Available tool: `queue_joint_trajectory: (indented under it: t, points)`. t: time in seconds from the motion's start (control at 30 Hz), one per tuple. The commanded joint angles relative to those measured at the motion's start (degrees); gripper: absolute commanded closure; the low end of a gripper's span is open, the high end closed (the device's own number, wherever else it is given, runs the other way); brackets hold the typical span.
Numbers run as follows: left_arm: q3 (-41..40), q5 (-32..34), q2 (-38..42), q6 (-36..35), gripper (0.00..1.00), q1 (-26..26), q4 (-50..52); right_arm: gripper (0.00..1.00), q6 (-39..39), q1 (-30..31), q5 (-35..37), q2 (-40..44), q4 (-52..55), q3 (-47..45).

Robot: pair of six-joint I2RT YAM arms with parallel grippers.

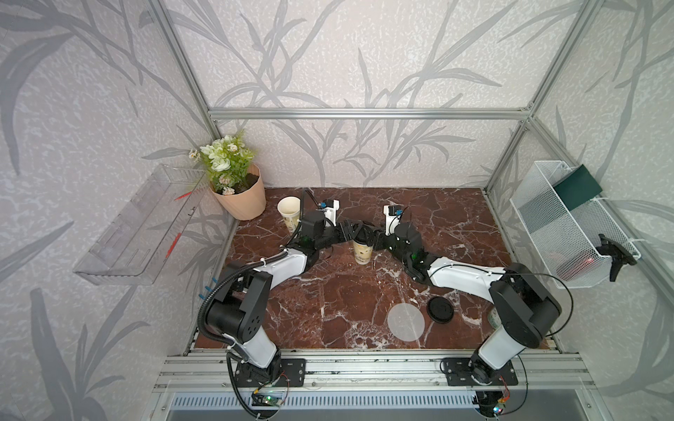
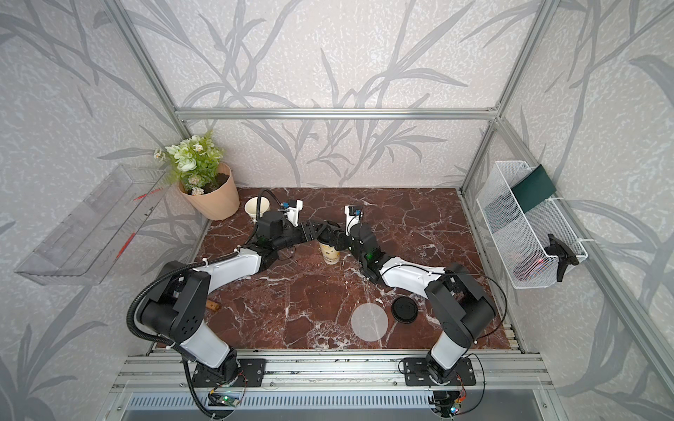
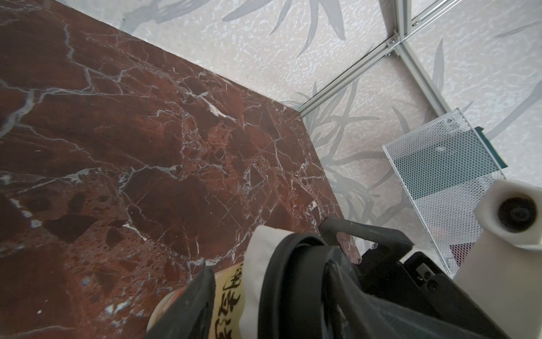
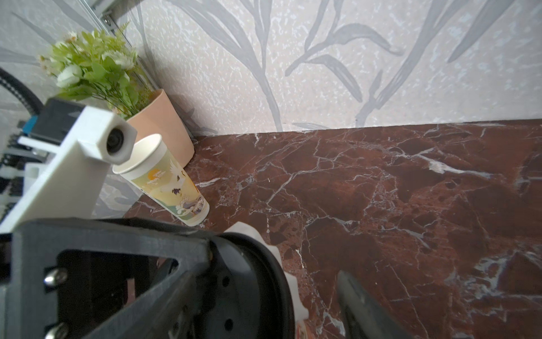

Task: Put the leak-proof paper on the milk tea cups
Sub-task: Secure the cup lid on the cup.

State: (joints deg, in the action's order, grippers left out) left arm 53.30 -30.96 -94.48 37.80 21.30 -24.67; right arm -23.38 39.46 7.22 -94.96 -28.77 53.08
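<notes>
I have both sets of jaws at the middle cup (image 1: 363, 255). The left jaws straddle its mouth; I cannot tell if they grip. The right jaws stand parted, one finger (image 4: 363, 305) clear of the black lid (image 3: 293, 264). The paper (image 3: 259, 249) bunches under that lid between them. A sideways pull could tip the tall cup or drag the paper askew.

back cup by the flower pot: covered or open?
Open. The back cup shows a bare mouth in both top views; nothing covers it.
</notes>
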Motion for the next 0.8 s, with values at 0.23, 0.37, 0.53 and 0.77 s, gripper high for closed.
queue_joint_trajectory:
  t: [0.23, 0.37, 0.53, 0.77]
  points:
    - [4.4, 2.1, 2.2, -5.7, 0.36, 0.4, 19.1, 0.18, 7.8, 0.5, -0.9, -1.1, 25.5, 4.1]
    - [4.8, 2.0, 2.6, -6.1, 0.33, 0.3, 20.0, 0.17, 8.2, 0.6, -1.0, -0.9, 26.4, 5.5]
    - [5.9, 1.9, 3.9, -6.1, 0.31, 0.2, 21.1, 0.16, 8.9, 0.2, -1.0, -0.3, 27.8, 7.3]
    - [9.6, 2.8, 6.2, -7.5, 0.28, 0.1, 24.6, 0.15, 10.5, -0.6, -1.2, 0.7, 29.9, 10.8]
